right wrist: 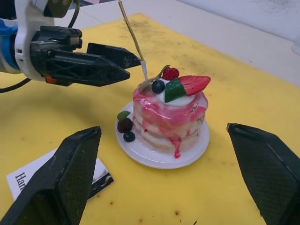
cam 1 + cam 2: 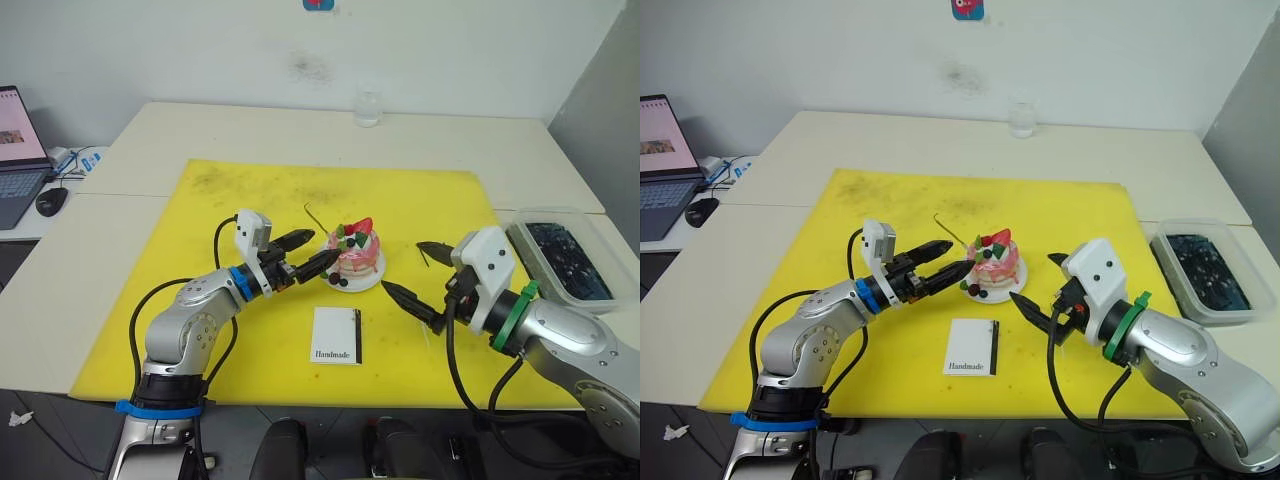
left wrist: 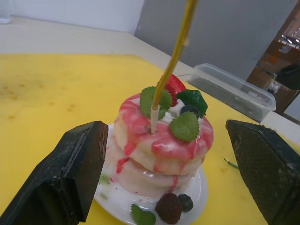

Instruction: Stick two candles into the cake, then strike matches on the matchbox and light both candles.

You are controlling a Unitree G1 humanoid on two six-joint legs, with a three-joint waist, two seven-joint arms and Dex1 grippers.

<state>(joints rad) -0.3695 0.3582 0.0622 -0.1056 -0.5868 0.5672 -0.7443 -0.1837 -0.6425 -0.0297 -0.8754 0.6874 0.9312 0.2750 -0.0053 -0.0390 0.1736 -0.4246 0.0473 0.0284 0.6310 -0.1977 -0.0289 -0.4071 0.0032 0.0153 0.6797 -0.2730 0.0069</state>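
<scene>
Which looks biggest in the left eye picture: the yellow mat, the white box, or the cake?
1. yellow mat, by far the biggest
2. white box
3. cake, though it and the box look close in size

The matchbox (image 2: 337, 335), a flat white box lying on the yellow mat (image 2: 200, 300), bears the single word "Handmade" in black serif lettering near its front edge, with a black strip along one side. In the right wrist view the same box (image 1: 56, 173) shows a fragment of this print, readable as "Han". No other text, brand, number or sign is legible.
</scene>
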